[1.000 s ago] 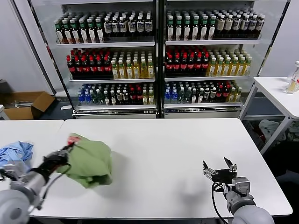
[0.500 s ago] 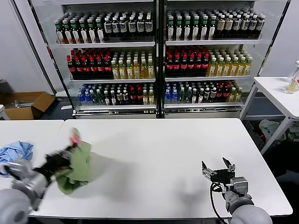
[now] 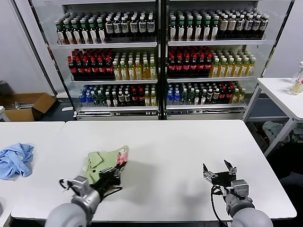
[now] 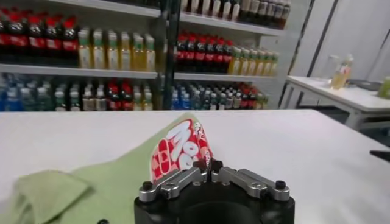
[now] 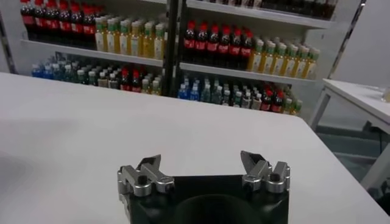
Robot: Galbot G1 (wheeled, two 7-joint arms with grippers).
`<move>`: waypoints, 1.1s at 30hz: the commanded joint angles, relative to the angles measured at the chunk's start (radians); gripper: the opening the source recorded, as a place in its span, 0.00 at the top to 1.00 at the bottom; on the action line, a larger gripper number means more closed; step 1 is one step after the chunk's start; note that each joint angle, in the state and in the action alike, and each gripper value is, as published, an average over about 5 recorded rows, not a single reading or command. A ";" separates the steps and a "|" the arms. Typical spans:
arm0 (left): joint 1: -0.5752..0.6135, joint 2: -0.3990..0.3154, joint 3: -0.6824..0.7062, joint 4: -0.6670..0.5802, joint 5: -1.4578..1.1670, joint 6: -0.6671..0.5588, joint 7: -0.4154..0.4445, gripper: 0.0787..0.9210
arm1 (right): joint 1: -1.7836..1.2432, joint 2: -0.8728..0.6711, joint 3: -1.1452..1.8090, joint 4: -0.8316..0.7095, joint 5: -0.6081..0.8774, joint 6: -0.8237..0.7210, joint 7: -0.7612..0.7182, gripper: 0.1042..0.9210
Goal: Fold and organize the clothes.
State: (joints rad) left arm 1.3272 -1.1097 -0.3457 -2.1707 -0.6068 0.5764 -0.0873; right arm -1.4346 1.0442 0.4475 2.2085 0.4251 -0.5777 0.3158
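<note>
Left gripper (image 3: pixel 115 171) clamped on green polo shirt (image 3: pixel 102 164) near the white table's (image 3: pixel 180 142) front-left edge; right gripper (image 3: pixel 219 172), jaws apart, hovers front-right, bare tabletop between.

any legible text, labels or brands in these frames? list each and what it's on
"Mo": large white letters on the red-and-white graphic of the green polo shirt, just past the left gripper; the rest of the print is cut off or blurred.
Bottle labels in the cooler: too small to read.
Bottles on the side table: unreadable.
Nothing else carries text.
</note>
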 commanded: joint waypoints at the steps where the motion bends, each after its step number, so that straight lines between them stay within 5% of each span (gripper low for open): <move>1: -0.195 -0.254 0.195 0.153 0.093 -0.015 -0.045 0.99 | -0.002 -0.004 0.013 0.000 -0.002 0.000 0.000 0.12; 8: -0.227 -0.353 0.248 0.250 0.121 -0.125 -0.025 0.84 | 0.004 -0.019 0.034 0.004 0.007 0.000 -0.004 0.12; 14: -0.183 -0.232 0.168 0.101 0.139 -0.183 0.037 0.63 | 0.053 -0.021 0.001 -0.007 0.019 0.000 -0.015 0.12; 22: -0.016 -0.001 -0.223 0.055 0.382 -0.360 0.101 0.36 | 0.220 0.042 -0.237 -0.057 0.197 -0.001 -0.026 0.12; 29: 0.066 0.029 -0.368 0.040 0.410 -0.387 0.132 0.14 | 0.364 0.115 -0.488 -0.186 0.282 -0.002 0.003 0.12; 33: 0.108 0.014 -0.384 0.038 0.414 -0.398 0.141 0.12 | 0.451 0.152 -0.577 -0.300 0.305 -0.002 0.026 0.12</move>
State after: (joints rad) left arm 1.3140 -1.1638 -0.5273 -2.1075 -0.2894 0.2604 0.0156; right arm -1.1994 1.1115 0.1709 2.1008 0.6137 -0.5795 0.3103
